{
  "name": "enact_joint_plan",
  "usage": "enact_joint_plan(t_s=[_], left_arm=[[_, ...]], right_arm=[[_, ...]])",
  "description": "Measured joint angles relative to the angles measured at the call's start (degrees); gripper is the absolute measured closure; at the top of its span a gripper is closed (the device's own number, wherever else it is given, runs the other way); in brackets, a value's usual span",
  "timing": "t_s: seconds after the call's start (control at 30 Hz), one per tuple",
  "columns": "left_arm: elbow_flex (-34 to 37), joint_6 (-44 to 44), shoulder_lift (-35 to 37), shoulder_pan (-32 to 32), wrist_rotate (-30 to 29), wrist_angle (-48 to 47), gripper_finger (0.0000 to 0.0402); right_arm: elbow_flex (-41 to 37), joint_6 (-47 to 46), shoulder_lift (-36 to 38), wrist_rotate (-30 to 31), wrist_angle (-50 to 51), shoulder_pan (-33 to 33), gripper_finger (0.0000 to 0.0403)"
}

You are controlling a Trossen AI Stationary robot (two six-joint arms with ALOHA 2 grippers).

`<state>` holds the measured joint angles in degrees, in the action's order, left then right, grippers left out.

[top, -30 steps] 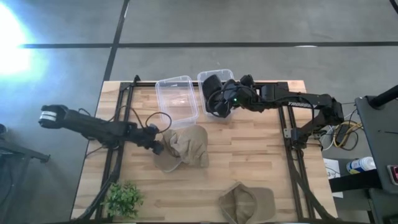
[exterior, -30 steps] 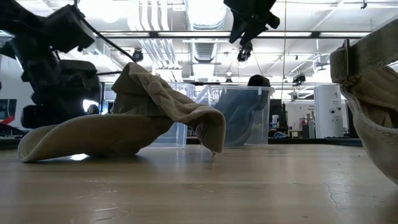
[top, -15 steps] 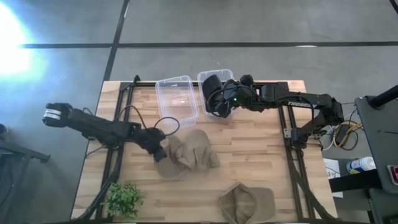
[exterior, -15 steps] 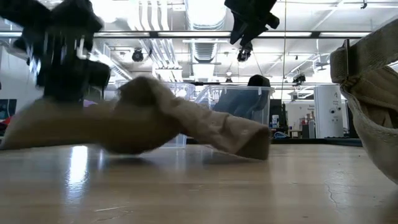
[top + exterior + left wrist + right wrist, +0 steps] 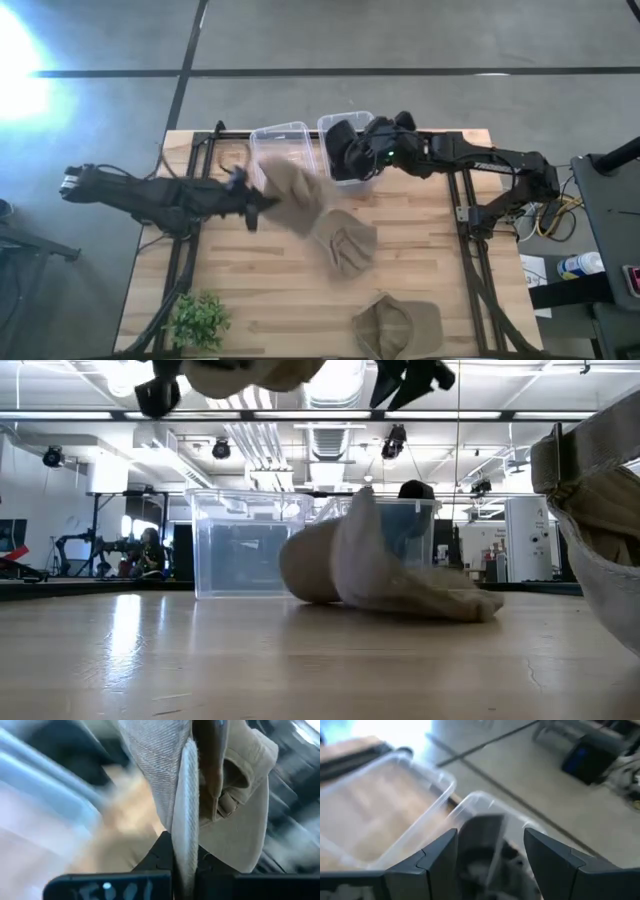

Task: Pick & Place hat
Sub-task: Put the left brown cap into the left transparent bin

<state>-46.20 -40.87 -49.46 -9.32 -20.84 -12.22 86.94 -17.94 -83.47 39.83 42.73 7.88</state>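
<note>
A tan hat (image 5: 315, 215) stretches from my left gripper (image 5: 258, 203) toward the table's middle. Its held end (image 5: 250, 372) is high up and a second tan hat lies on the wood. The left gripper is shut on it. My right gripper (image 5: 490, 840) stands open above the right clear bin (image 5: 345, 130), which has a dark hat (image 5: 480, 865) inside. The fingers touch nothing. Beside it on the left is a second clear bin (image 5: 285, 150). My left gripper pinches a thick seamed edge of the tan hat (image 5: 184, 835) between its two fingers, coming nearly level from the table's left. The held end is lifted. The cloth runs away from the fingers, and its far end hangs above the table.
A third tan hat (image 5: 395, 325) lies at the near edge, partly over it, and fills the low view's right side (image 5: 590, 510). A small green plant (image 5: 197, 320) stands at the near left. Bare wood lies between the hats and at the right.
My left gripper has shut on the tan hat, then risen and swung toward the far edge. The hat's held end has lifted high, and the rest has risen with it.
</note>
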Motion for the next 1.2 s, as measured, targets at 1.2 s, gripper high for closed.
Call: enact_joint_plan(t_s=[1.2], left_arm=[[-17.04,6.34,-36.63,8.53,-31.02,-48.17,0.0395]], right_arm=[[-0.07,-4.68,2.64,5.27,6.85,1.24,0.0179]])
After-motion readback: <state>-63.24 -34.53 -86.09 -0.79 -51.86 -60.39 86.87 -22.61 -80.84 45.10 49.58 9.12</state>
